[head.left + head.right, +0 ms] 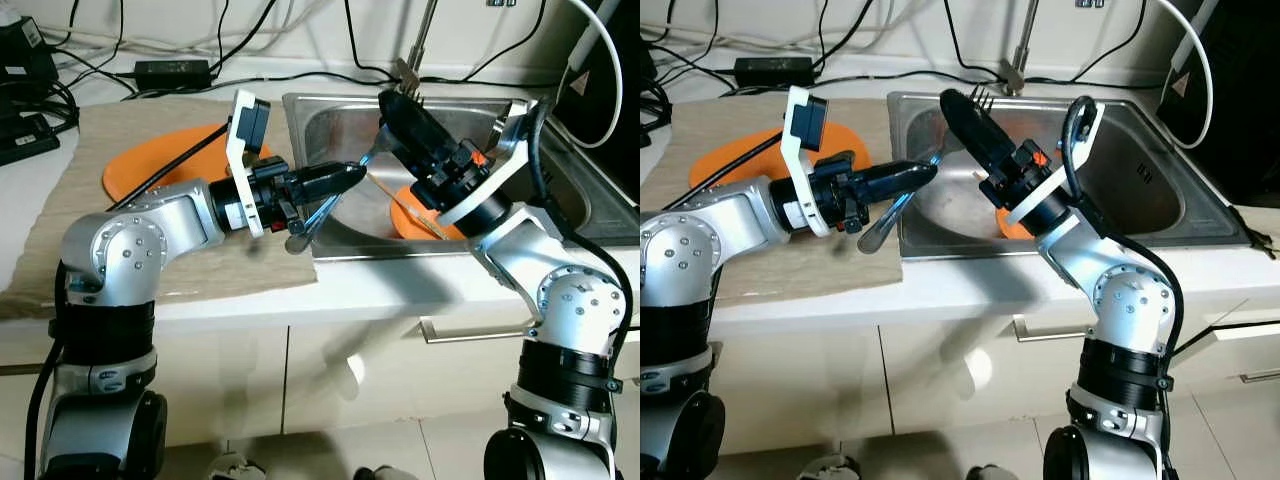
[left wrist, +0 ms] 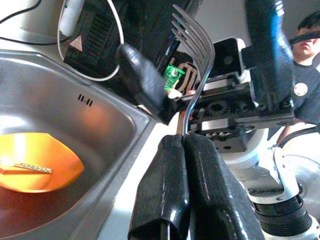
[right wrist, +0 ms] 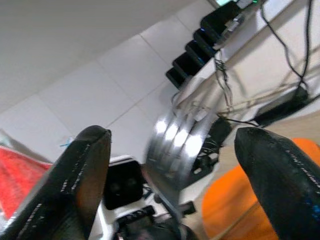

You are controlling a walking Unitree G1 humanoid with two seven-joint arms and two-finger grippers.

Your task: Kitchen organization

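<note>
My left gripper [image 1: 352, 172] is shut on the shaft of a metal fork [image 2: 192, 45] over the left edge of the steel sink [image 1: 330, 120]. The fork's rounded handle end [image 1: 297, 240] hangs below the fingers and its tines point up and away. My right gripper [image 3: 172, 137] reaches in from the right and is open, with one black finger [image 3: 85, 175] on either side of the tines. I cannot tell whether they touch. An orange bowl [image 1: 415, 222] lies in the sink under the right gripper with a thin stick [image 2: 31, 167] in it.
An orange plate [image 1: 150, 165] rests on a beige cloth mat [image 1: 100, 230] left of the sink. The faucet [image 1: 425, 30] stands behind the basin. Power bricks and cables [image 1: 170, 70] crowd the back of the counter. A person [image 2: 305, 60] stands beyond my right arm.
</note>
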